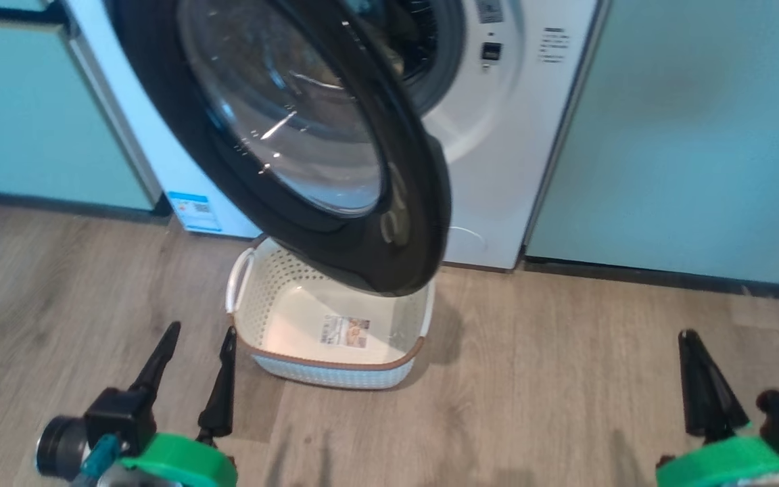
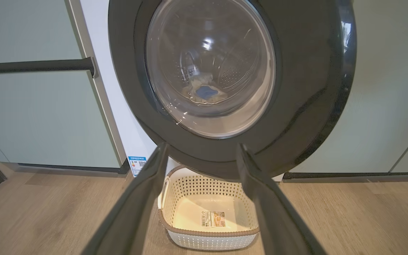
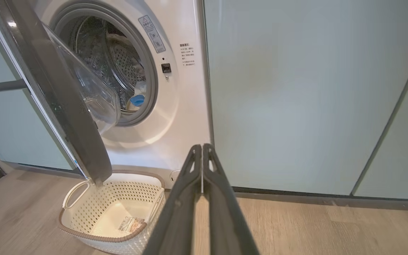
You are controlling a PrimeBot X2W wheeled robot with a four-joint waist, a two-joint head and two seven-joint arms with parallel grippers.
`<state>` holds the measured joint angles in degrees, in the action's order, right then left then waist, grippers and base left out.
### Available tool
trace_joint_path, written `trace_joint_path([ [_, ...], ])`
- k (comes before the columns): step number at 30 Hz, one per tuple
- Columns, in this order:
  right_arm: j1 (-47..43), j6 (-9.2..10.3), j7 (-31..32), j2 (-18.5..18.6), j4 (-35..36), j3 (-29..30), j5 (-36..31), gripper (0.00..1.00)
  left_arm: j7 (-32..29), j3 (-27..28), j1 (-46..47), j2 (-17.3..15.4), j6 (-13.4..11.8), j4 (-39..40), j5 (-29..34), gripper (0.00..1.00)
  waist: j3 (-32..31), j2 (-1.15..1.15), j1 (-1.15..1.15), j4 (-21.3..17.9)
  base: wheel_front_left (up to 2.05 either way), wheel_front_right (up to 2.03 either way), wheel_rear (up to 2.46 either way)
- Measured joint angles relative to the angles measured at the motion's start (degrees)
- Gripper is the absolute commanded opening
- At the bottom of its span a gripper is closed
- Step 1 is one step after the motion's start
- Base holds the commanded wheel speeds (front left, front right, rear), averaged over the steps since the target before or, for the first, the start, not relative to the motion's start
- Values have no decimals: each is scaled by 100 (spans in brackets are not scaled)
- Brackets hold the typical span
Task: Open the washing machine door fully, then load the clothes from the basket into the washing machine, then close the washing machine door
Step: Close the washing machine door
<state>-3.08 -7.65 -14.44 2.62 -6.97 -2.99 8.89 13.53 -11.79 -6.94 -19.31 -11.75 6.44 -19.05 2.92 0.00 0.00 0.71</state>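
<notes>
Green left panel [image 1: 24,115] bounds the far left of your head view. Left gripper [image 1: 202,329] hovers low left over the wood floor [image 1: 565,392], fingers spread wide with nothing between them. It sits just left of the basket, not touching it.

Blue sticker [image 1: 193,211] marks the washer's lower left corner. Door [image 1: 403,203] is hinged on the left and hangs partly open, swung out toward you, its glass bulging back toward the drum [image 3: 119,63]. Its lower rim overlaps the basket's back edge in your head view; can't tell whether they touch.

Basket [image 1: 335,377] stands on the floor right in front of the washer [image 1: 498,169], under the door. Its bottom label [image 1: 344,331] is in plain sight.

Clothes [image 2: 204,90] lie low in the drum, a pale bundle with a blue patch. You see them through the door glass from the left wrist and past the door's edge from the right wrist.

Right panel [image 1: 687,135] starts at the washer's right edge. Right gripper [image 1: 688,335] hovers low right over the floor, well clear of the basket. Its fingers are pressed tight together, gripping nothing, and aimed at that panel's base.
</notes>
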Motion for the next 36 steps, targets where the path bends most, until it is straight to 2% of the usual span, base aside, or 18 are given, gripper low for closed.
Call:
trace_joint_path([
  [15,1261,0,0,29,-915,170,29,0,-41,-256,322,16,123,-200,31,100,142,0,0,885,0,0,0],
  [23,2273,0,0,116,-976,224,88,0,-13,-320,490,54,157,-310,31,100,217,0,0,1247,0,0,0],
  [29,3166,0,-2,229,-671,-318,171,0,18,-321,500,90,157,-337,31,100,271,0,1,1317,0,0,0],
  [36,3849,0,135,230,97,-1274,339,0,64,-324,560,148,176,-364,31,100,266,0,0,1317,0,0,0],
])
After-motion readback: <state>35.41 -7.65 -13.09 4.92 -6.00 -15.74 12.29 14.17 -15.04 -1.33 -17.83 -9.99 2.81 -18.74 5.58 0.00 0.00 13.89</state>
